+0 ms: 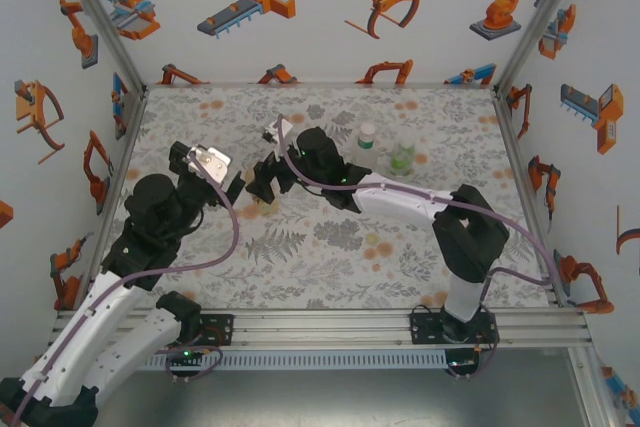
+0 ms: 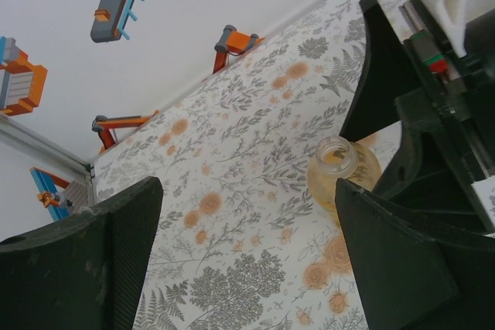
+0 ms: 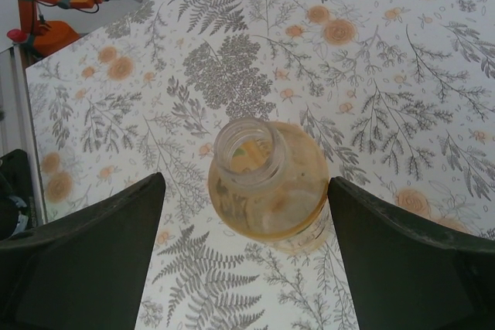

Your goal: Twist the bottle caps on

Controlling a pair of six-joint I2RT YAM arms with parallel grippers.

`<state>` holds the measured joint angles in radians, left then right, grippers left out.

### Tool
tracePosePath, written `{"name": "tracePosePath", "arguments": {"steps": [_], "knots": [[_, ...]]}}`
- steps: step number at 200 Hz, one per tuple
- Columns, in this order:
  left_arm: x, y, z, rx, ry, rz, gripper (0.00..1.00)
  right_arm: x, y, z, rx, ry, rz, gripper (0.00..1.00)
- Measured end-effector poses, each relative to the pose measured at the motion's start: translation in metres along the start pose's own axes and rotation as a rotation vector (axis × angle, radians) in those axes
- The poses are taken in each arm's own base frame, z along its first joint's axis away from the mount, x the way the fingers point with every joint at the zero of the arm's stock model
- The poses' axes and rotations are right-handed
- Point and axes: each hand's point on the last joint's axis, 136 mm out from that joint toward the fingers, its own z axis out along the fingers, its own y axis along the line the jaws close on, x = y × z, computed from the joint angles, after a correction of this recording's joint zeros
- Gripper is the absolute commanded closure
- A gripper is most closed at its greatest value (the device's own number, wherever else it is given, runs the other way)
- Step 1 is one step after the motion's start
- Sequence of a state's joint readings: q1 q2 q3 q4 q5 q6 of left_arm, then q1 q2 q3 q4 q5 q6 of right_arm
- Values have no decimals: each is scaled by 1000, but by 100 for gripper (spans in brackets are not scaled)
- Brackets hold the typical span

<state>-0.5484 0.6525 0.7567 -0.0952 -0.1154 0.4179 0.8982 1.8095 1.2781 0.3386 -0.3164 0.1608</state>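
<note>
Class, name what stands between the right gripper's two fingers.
The amber bottle, uncapped, stands between the fingers of the right gripper; the right wrist view shows it.

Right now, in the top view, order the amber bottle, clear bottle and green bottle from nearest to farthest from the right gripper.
1. Amber bottle: uncapped, between the fingers of the right gripper.
2. Clear bottle: farther back, off to the right.
3. Green bottle: just right of the clear one, farthest.
</note>
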Motion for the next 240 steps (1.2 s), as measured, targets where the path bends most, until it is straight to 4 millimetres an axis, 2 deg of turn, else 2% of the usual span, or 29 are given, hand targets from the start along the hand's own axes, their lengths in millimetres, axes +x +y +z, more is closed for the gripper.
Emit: {"name": "tracePosePath", "arguments": {"steps": [23,77,117,144,187,216,240], "knots": [[-1,0,0,3,-4,-4,16,2,-2,11,-1,-9,-4,23],[-1,-1,0,7,-5,-7,16,25,-11,29,10,6,-1,24],[-1,-2,0,11,-5,-8,16,27,-14,36,12,-21,-9,25],[0,-4,1,19,-4,-10,16,31,-15,40,12,-26,-13,29],[-1,-5,1,29,-7,-14,16,30,-16,41,14,-34,-19,45],[-1,-7,2,37,-8,-15,16,30,-16,38,21,-41,-21,48],[-2,-10,2,54,-13,-21,16,31,-15,23,44,-29,-30,48]]}}
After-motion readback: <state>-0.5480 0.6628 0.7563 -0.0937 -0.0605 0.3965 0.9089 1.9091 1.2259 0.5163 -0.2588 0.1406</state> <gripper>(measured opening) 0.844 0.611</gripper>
